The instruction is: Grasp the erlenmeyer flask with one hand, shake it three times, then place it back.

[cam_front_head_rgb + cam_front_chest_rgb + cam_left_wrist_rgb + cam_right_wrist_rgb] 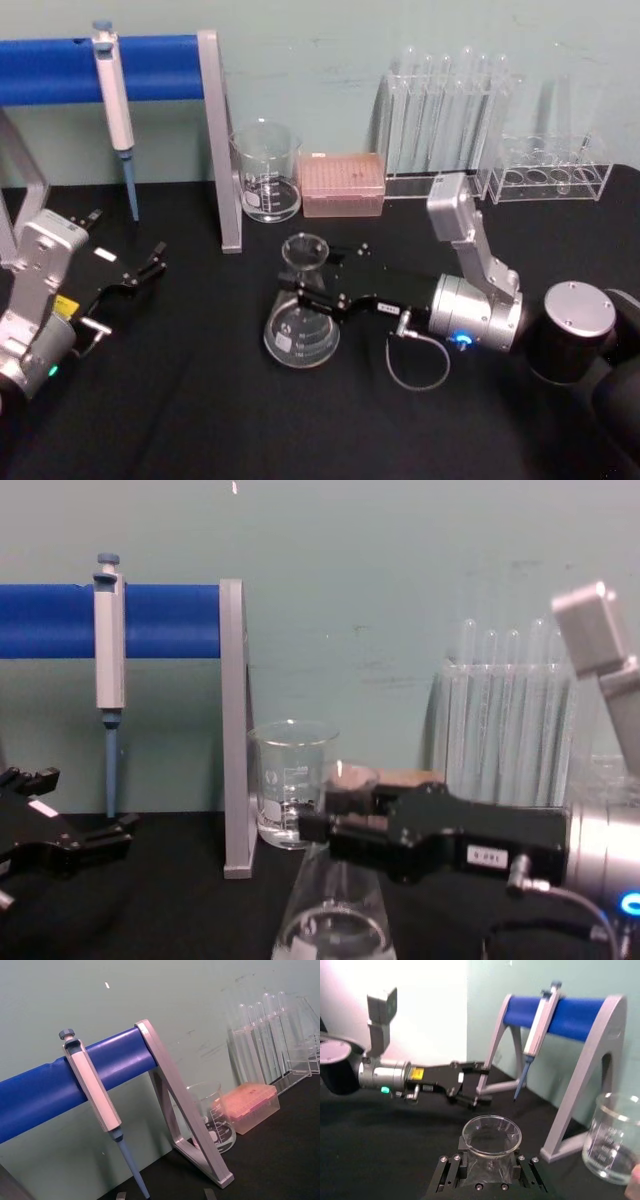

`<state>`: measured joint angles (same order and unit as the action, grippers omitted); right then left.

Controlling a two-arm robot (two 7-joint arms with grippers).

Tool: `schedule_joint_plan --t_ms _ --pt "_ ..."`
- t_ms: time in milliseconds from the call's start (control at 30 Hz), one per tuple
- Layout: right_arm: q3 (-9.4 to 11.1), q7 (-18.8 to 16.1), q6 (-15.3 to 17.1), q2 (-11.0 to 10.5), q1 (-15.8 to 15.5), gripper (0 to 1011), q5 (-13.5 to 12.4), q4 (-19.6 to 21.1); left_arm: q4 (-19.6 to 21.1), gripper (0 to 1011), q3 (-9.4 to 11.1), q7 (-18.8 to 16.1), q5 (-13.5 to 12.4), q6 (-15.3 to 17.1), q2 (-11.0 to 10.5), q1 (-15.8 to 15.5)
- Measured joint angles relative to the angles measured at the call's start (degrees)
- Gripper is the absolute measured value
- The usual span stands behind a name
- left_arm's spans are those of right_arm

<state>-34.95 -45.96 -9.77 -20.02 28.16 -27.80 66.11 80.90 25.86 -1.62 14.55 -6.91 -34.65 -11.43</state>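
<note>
Head view: the erlenmeyer flask [300, 338] stood near the middle of the black table [200, 420], in front of a beaker [267, 172]. The right gripper [307, 291] reached in from the right. Its two jaws were closed on either side of the flask's narrow neck, just under the flared rim. The left gripper [140, 272] sat parked at the left of the table, jaws apart and holding nothing.

Left wrist view: a pipette [92, 1091] hung on a blue bar [40, 1095], with the beaker beyond it.

Right wrist view: seen along the right gripper's jaws, the neck sat centred between them. Glass seemed to meet both jaws.

Chest view: the right gripper lay level across the neck. The cone widened below it, with a little clear liquid at the bottom.

The grasp looked complete, so the lift and shake likely came next. A straight lift clear of the table should come first. The swings should be short and the flask upright, well away from the beaker behind. The grip should be firm, because smooth glass could slip, though the flared rim should catch it.
</note>
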Motion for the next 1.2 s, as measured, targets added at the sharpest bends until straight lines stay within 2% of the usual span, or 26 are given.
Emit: schedule_joint_plan --t_ms 200,500,800,1200 --pt "1.5 1.5 -0.3 -0.6 -0.4 456 -0.8 3.0 0.0 1001 0.0 0.0 0.0 0.0 0.0 0.0" --pt "4.4 6.1 -0.3 -1.8 -0.9 456 -0.9 8.5 0.0 1001 0.0 0.0 0.0 0.0 0.0 0.0" --pt "6.2 9.5 0.8 -1.9 -1.7 456 -0.3 10.3 0.0 1001 0.0 0.0 0.0 0.0 0.0 0.0" --pt "6.9 10.2 1.5 -1.4 -2.1 456 -0.1 10.4 0.0 1001 0.0 0.0 0.0 0.0 0.0 0.0"
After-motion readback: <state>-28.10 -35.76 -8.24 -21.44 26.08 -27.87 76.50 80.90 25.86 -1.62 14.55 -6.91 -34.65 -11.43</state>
